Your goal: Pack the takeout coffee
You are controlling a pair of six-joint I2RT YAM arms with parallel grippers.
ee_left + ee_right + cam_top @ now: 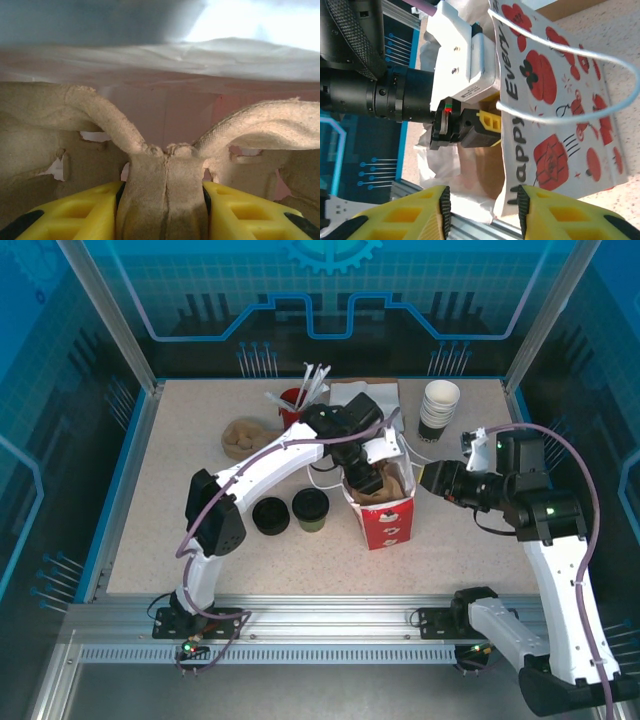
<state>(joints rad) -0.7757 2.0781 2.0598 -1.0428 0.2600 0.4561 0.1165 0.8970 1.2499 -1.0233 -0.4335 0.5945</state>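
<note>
The takeout coffee (311, 508), an olive-brown cup with a black lid, stands on the table left of the red-and-white bag (388, 520). My left gripper (365, 475) reaches down into the bag. In the left wrist view that gripper (162, 194) is shut on the centre ridge of a pulp cup carrier (165, 175). At the bag's right rim, my right gripper (422, 478) is open. The right wrist view shows this gripper (482, 202) with the bag's edge (520, 175) standing loosely between its jaws, close to the right pad.
A low black ring piece (269, 515) lies beside the coffee. A stack of lidless cups (438, 408) stands at the back right. A red holder with straws (295, 400) and a brown pulp piece (243, 435) sit at the back left.
</note>
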